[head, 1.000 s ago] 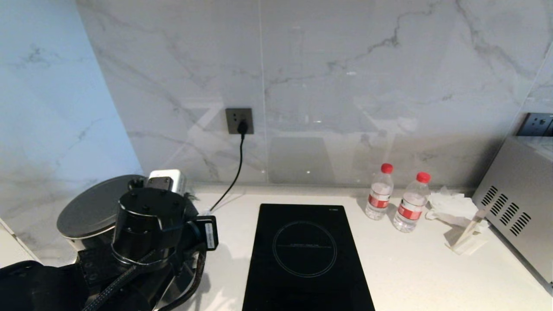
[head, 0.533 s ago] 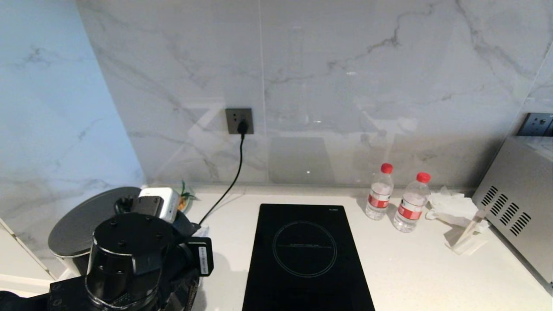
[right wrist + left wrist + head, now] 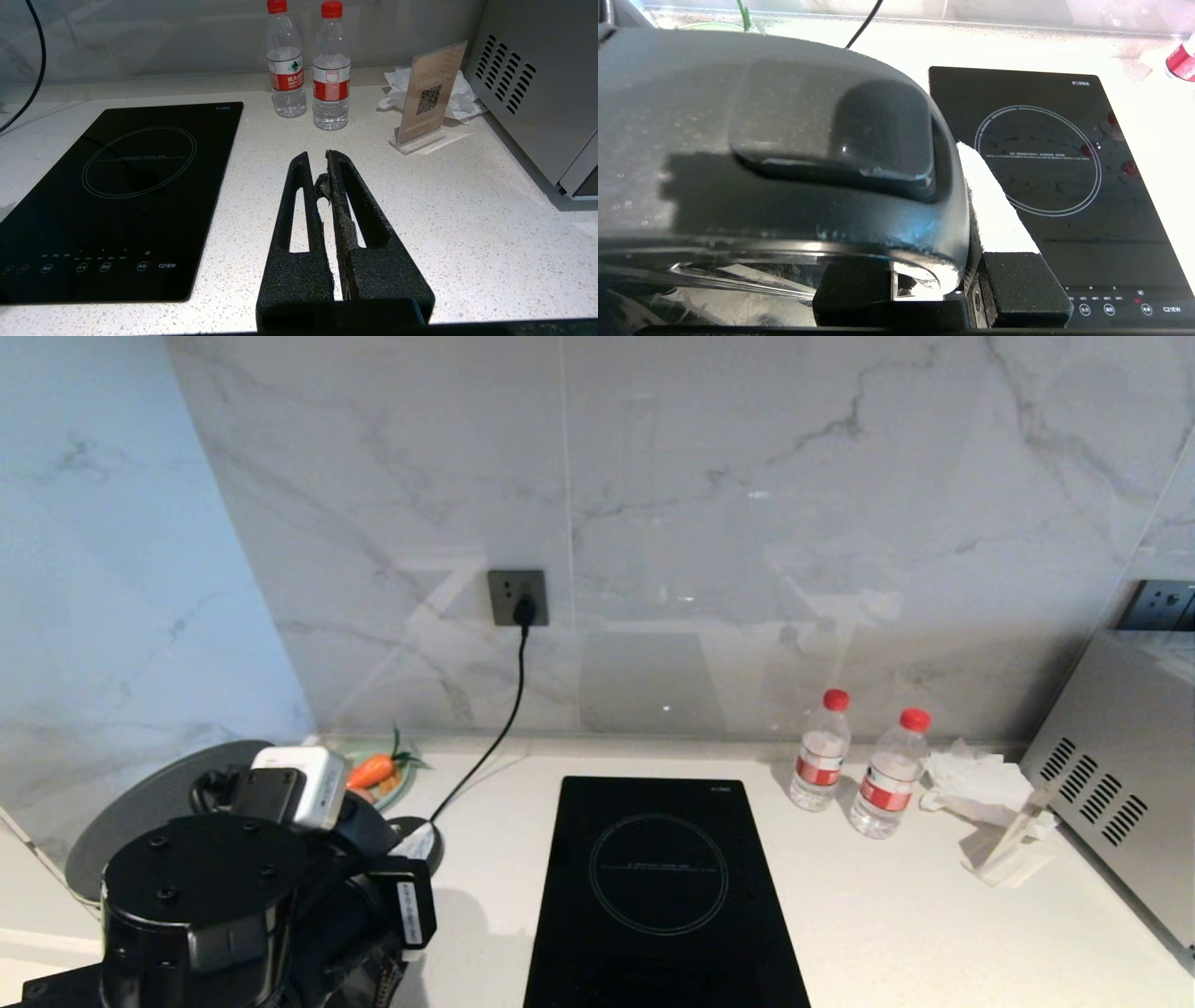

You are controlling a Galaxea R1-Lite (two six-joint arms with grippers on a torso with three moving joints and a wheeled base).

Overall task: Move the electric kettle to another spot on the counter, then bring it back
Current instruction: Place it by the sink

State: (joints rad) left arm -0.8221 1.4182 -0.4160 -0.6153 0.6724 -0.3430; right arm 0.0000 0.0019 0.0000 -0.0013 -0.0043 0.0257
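Kettle (image 3: 784, 140) beside hob (image 3: 1041, 186) (marked "C21EW").

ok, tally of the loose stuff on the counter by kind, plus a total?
Electric kettle, held by the left gripper: 1
Water bottles: 2
Sign stand: 1
Crumpled tissue: 1
Carrot plate: 1
Kettle base: 1
Total: 7
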